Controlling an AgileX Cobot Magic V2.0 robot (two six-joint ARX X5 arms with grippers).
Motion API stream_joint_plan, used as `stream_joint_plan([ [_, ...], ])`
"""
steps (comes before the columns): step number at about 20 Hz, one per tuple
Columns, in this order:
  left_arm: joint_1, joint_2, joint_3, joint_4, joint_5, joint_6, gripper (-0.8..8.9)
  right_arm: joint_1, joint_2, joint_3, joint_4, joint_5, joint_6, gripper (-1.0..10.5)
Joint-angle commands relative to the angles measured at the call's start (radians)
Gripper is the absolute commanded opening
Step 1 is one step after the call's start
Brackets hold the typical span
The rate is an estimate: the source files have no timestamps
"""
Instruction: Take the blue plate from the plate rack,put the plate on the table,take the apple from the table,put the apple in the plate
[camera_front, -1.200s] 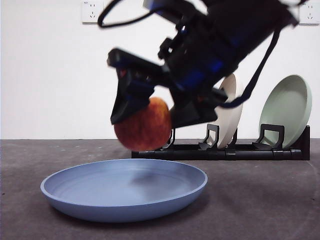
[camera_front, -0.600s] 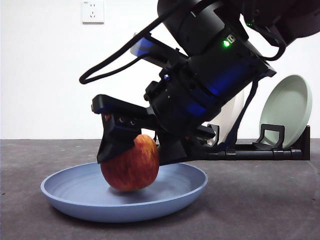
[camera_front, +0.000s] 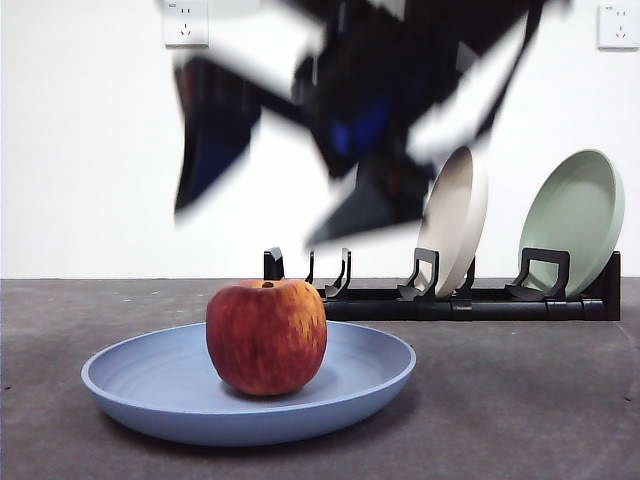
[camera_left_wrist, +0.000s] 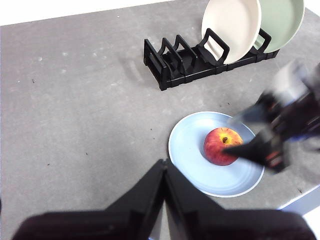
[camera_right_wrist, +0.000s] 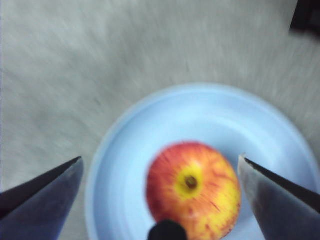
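The red apple (camera_front: 266, 335) sits upright in the blue plate (camera_front: 130, 385), which lies flat on the grey table (camera_front: 520, 400) in front of the black plate rack (camera_front: 470, 300). My right gripper (camera_front: 285, 190) is blurred by motion, above the apple and clear of it, jaws wide open and empty. In the right wrist view the apple (camera_right_wrist: 192, 192) lies in the plate (camera_right_wrist: 150, 130) between the spread jaws of the gripper (camera_right_wrist: 160, 159). My left gripper (camera_left_wrist: 164, 167) is shut and empty, high over the table beside the plate (camera_left_wrist: 195, 160).
A beige plate (camera_front: 455, 220) and a pale green plate (camera_front: 575, 215) stand in the rack's right slots; its left slots hold nothing. The rack also shows in the left wrist view (camera_left_wrist: 175, 65). A white wall is behind.
The right gripper lowered the apple into the blue plate, opened and let it go, and has risen away. The apple now rests alone in the plate.
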Motion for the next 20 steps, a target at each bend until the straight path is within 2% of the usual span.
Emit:
stream_joint_plan([
  [1, 0.003, 0.0, -0.003, 0.004, -0.006, 0.005, -0.03, 0.013, -0.129, 0.076, -0.181, 0.015, -0.004, 6.6],
  [4, 0.003, 0.001, -0.003, 0.004, -0.006, 0.005, -0.03, 0.022, -0.259, 0.15, -0.366, 0.079, -0.007, 6.5],
  [6, 0.003, 0.002, -0.003, 0.004, -0.006, 0.005, -0.03, 0.023, -0.335, 0.195, -0.476, 0.128, -0.007, 5.5],
  [9, 0.003, 0.006, -0.003, 0.004, -0.006, 0.005, -0.03, 0.023, -0.451, 0.269, -0.644, 0.24, -0.006, 2.1],
  [10, 0.003, 0.006, -0.003, 0.004, -0.006, 0.005, -0.03, 0.023, -0.491, 0.296, -0.705, 0.28, -0.007, 0.0],
  [16, 0.003, 0.016, -0.003, 0.004, -0.006, 0.005, -0.03, 0.022, -0.63, 0.384, -0.953, 0.382, -0.006, 0.0],
  [20, 0.003, 0.026, -0.003, 0.004, -0.006, 0.005, -0.03, 0.022, -0.671, 0.417, -1.102, 0.397, -0.003, 0.0],
])
